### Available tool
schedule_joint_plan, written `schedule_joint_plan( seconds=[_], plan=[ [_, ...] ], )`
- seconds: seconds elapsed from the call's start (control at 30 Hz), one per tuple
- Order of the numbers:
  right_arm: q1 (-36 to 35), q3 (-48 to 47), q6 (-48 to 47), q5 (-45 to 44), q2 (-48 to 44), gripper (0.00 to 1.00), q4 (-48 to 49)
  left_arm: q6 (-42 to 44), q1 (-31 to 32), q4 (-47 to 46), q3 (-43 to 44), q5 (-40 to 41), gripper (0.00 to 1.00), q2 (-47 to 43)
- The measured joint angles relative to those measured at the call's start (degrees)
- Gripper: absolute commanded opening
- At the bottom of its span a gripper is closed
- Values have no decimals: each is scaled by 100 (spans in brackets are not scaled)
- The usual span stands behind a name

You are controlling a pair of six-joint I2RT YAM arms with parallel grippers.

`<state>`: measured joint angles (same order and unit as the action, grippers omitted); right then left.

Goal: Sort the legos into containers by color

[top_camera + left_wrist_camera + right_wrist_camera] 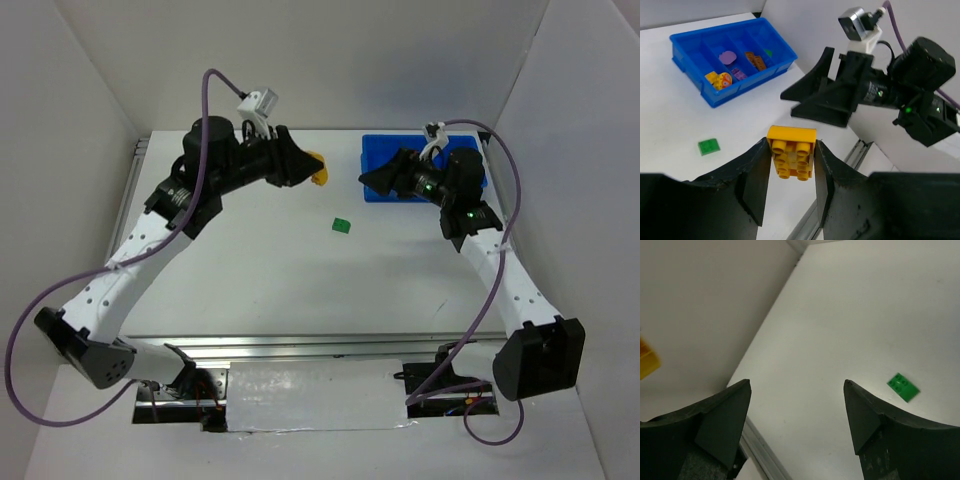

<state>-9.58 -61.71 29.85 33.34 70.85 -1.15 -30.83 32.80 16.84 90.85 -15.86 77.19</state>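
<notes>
Top view: left jaws carry a yellow brick clear of the white table, I judge bound for the blue tray; green brick lies loose near the tray. Left wrist: jaws clamp the yellow brick by its sides. Right wrist: jaws spread, empty, above the table; white walls around

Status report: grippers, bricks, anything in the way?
Left gripper shut on yellow plastic brick, lifted. Right gripper open, empty. Green square brick loose on white table. Right arm near blue plastic tray, may crowd drop.
</notes>
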Motion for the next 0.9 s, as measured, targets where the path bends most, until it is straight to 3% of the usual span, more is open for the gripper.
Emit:
schedule_joint_plan(
  seconds=[0.13,0.3,0.43,0.57,0.73,0.87,0.9],
  plan=[
    [17,352,391,894,-179,80,887,-310,-308,-487,214,-557,0,586],
    [-109,1054,1346,2179,-188,79,3101,-706,-538,-894,249,-1137,0,1073],
    [-372,990,1325,2356,-184,79,3226,-881,-533,-1073,245,-1484,0,1104],
    [-621,603,984,2306,-146,76,2857,-1189,-533,-1731,11,-2074,0,1040],
    [-710,501,1126,2402,-107,73,3132,-1683,-533,-2483,-448,-2798,0,1027],
    [-758,424,1252,2426,-24,61,3174,-1779,-509,-2693,-745,-3110,0,922],
    [-782,376,1270,2428,17,51,3176,-1751,-498,-2675,-809,-3150,0,857]
  ],
)
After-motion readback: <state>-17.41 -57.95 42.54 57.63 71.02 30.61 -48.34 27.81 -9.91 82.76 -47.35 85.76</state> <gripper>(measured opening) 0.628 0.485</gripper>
